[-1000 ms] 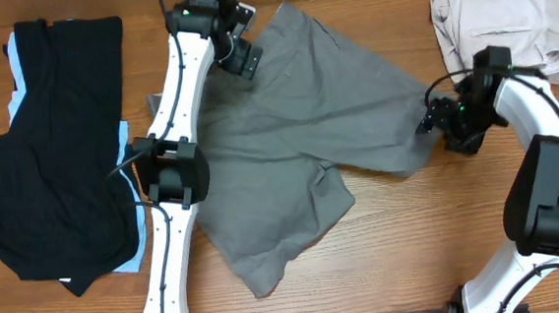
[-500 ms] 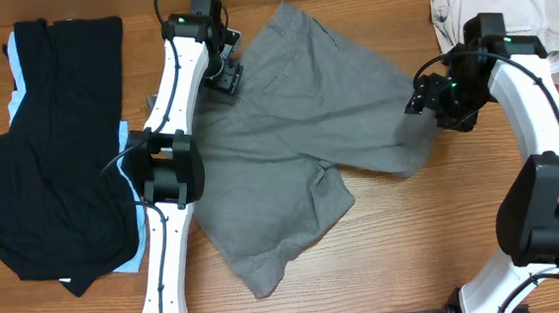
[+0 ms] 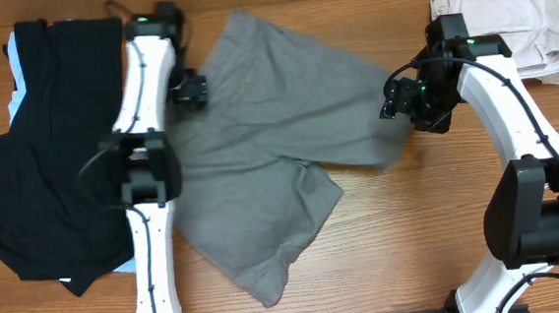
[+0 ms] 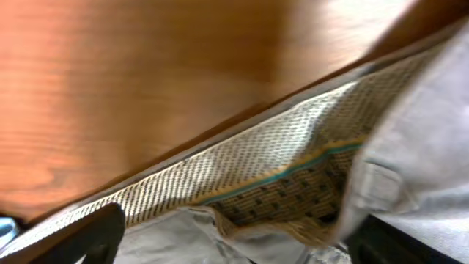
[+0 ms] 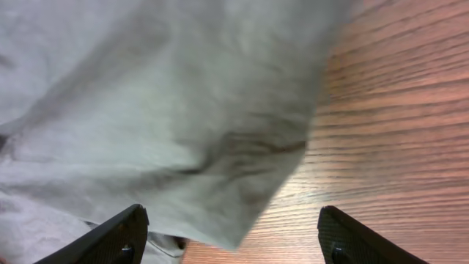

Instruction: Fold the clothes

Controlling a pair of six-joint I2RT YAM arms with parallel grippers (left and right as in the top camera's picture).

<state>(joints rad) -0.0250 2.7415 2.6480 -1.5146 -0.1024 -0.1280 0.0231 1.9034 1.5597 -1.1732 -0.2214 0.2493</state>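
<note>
We are seeing medium-grey woven shorts lying rumpled mid wooden desk. At waistband (patterned lining showing), left end effector pressing cloth and dragging it left, spread; right end effector spread over leg hem, pinching nothing. We are judging cloth light, limp, soft: pinching waistband corner and hem.
</note>
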